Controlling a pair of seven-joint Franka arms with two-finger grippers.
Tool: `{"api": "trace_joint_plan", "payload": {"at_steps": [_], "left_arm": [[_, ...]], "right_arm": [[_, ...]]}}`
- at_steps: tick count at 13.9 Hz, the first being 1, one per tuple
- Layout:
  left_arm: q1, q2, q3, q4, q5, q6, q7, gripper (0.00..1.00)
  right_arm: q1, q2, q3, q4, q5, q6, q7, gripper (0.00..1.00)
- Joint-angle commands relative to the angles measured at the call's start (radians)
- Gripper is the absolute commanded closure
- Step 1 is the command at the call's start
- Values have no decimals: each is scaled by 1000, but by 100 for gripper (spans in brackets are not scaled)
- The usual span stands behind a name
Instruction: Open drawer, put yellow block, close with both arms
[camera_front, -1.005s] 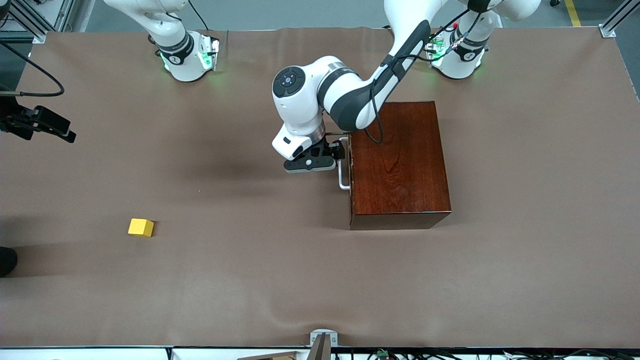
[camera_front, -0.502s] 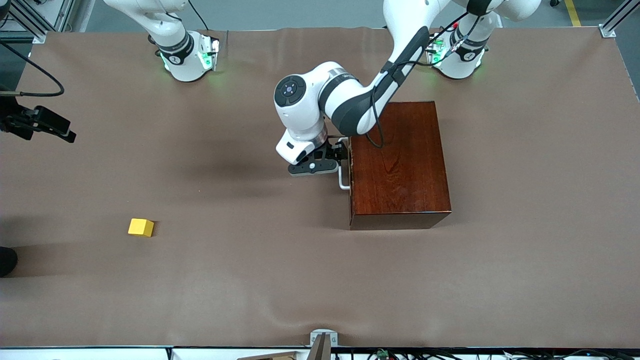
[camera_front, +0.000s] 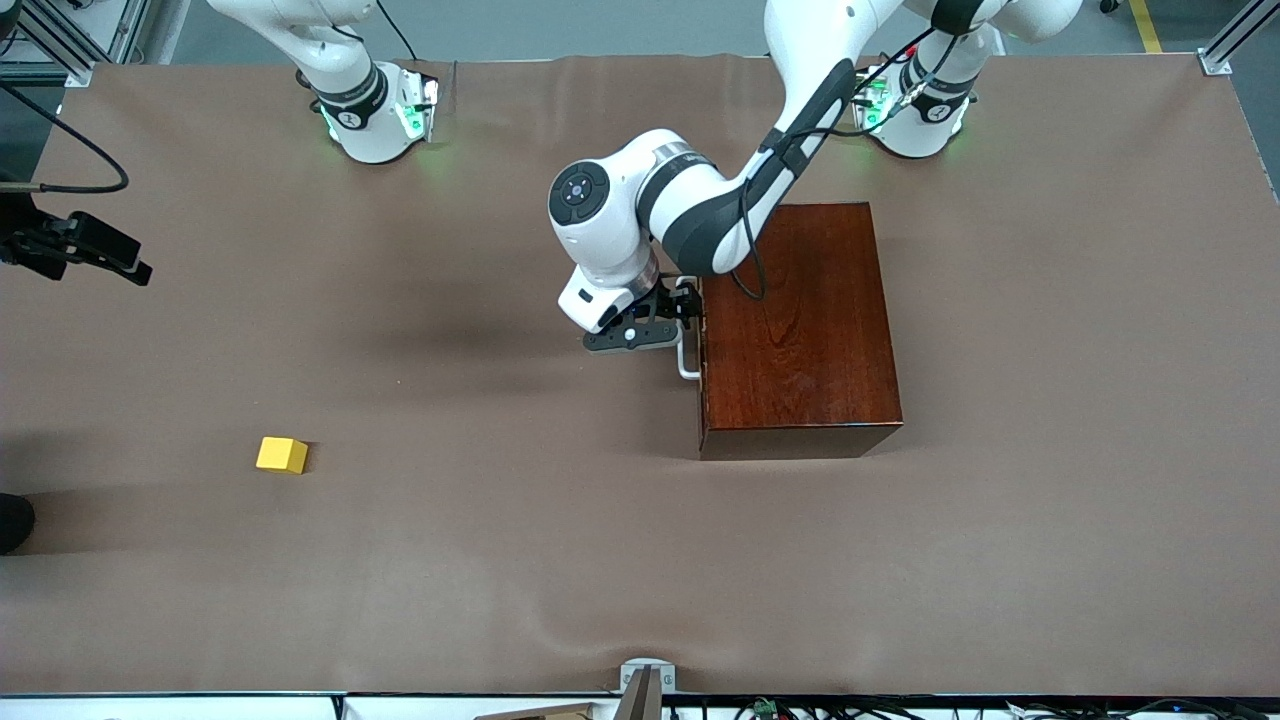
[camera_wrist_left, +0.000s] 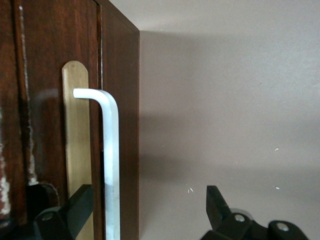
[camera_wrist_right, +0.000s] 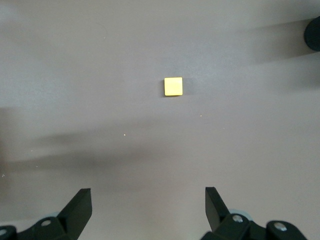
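The dark mahogany box (camera_front: 800, 320) stands mid-table with its drawer (camera_wrist_left: 45, 125) closed. The white bar handle (camera_front: 687, 345) faces the right arm's end of the table. My left gripper (camera_front: 690, 310) is open at the handle. In the left wrist view the handle (camera_wrist_left: 111, 160) stands between the spread fingers of the left gripper (camera_wrist_left: 147, 200), close to one finger (camera_wrist_left: 75, 205). The yellow block (camera_front: 282, 455) lies on the table toward the right arm's end. My right gripper (camera_wrist_right: 147, 200) is open and empty high over bare table, with the block (camera_wrist_right: 173, 86) in its view.
Brown cloth (camera_front: 500, 560) covers the whole table. A black device with a cable (camera_front: 85, 250) juts in at the right arm's end. A dark round object (camera_front: 12, 520) sits at that same edge, nearer the front camera.
My left gripper has shifted a little toward the box, bringing its fingers around the handle. The drawer, the block and the right arm have not moved.
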Motion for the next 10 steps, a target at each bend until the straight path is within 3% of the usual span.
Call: {"api": "trace_joint_plan", "payload": {"at_steps": [1, 10], "left_arm": [[-2, 24, -1, 29, -14, -13, 5, 0], [-12, 45, -14, 31, -15, 50, -73, 0]], "right_arm": [[-5, -5, 5, 3, -9, -7, -8, 0], [-5, -5, 7, 3, -9, -7, -8, 0]]}}
